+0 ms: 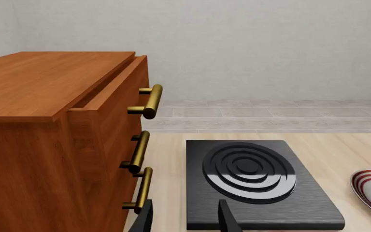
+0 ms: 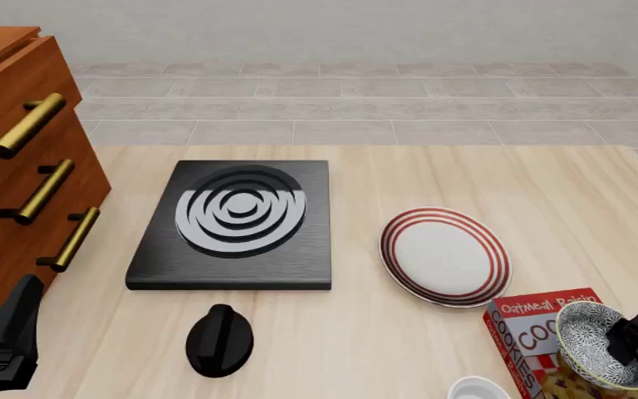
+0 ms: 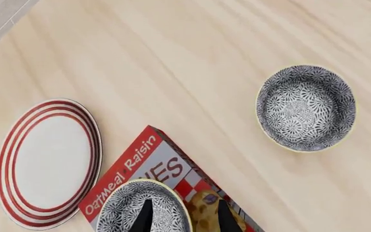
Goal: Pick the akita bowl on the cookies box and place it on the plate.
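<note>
The left gripper (image 1: 185, 220) hung idle near the cabinet (image 2: 9, 166), left of the plate (image 2: 444, 254), its fingers apart and empty. Right of the plate, the akita bowl (image 2: 596, 342) sat on the cookies box (image 2: 541, 341). Rigid, light and probably slick, it seemed best pinched at the rim, where the right gripper (image 3: 182, 215) pointed down, fingers straddling the rim; whether they were clamped I could not tell.

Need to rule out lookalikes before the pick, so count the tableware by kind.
Speckled bowls: 2, one on the cookies box, the other on the table
Plain white bowl: 1
Red-ringed plate: 1
Total: 4
</note>
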Robot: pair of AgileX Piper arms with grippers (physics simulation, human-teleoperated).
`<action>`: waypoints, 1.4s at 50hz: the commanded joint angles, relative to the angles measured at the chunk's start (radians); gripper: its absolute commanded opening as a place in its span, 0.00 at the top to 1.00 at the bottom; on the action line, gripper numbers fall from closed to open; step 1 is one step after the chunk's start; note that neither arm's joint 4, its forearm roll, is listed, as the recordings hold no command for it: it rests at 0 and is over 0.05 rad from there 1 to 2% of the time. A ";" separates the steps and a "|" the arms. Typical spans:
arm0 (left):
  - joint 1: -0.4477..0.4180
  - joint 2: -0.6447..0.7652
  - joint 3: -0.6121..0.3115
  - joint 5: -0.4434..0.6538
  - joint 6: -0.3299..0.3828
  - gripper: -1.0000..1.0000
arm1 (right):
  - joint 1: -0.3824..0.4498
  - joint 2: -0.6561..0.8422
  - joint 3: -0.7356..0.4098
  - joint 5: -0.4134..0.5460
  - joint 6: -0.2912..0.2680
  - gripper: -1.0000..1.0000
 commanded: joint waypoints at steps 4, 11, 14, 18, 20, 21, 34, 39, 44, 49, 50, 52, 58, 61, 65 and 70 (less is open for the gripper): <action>0.000 0.000 0.000 0.000 0.000 0.00 | 0.004 0.051 0.018 -0.053 0.002 0.00; 0.000 0.000 0.000 0.000 0.000 0.00 | 0.010 0.064 0.020 -0.064 0.000 0.00; 0.000 0.000 0.000 0.000 0.000 0.00 | 0.011 0.063 0.022 -0.064 0.003 0.00; 0.000 0.000 0.000 0.000 0.000 0.00 | 0.023 0.053 0.027 -0.061 0.015 0.00; 0.000 0.000 0.000 0.000 0.000 0.00 | 0.018 0.036 0.001 -0.025 -0.019 1.00; 0.000 0.000 0.000 0.000 0.000 0.00 | 0.001 0.028 -0.008 -0.016 -0.020 1.00; 0.000 0.000 0.000 0.000 0.000 0.00 | 0.008 0.015 -0.020 0.001 -0.015 1.00; 0.000 0.000 0.000 0.000 0.000 0.00 | 0.013 -0.001 -0.031 0.020 -0.013 1.00; 0.000 0.000 0.000 0.000 0.000 0.00 | 0.050 -0.047 -0.043 0.056 0.012 1.00; 0.000 0.000 0.000 0.000 0.000 0.00 | 0.096 -0.079 -0.062 0.075 0.049 1.00; 0.000 0.000 0.000 0.000 0.000 0.00 | 0.116 -0.090 -0.068 0.082 0.064 1.00; 0.000 0.000 0.000 0.000 0.000 0.00 | 0.124 -0.094 -0.085 0.086 0.066 1.00; 0.000 0.000 0.000 0.000 0.000 0.00 | 0.202 -0.101 -0.153 0.090 0.130 1.00; 0.000 0.000 0.000 0.000 0.000 0.00 | 0.220 -0.089 -0.197 0.102 0.144 1.00; 0.000 0.000 0.000 0.000 0.000 0.00 | 0.240 -0.085 -0.288 0.134 0.161 1.00; 0.000 0.000 0.000 0.000 0.000 0.00 | 0.257 -0.040 -0.393 0.149 0.147 1.00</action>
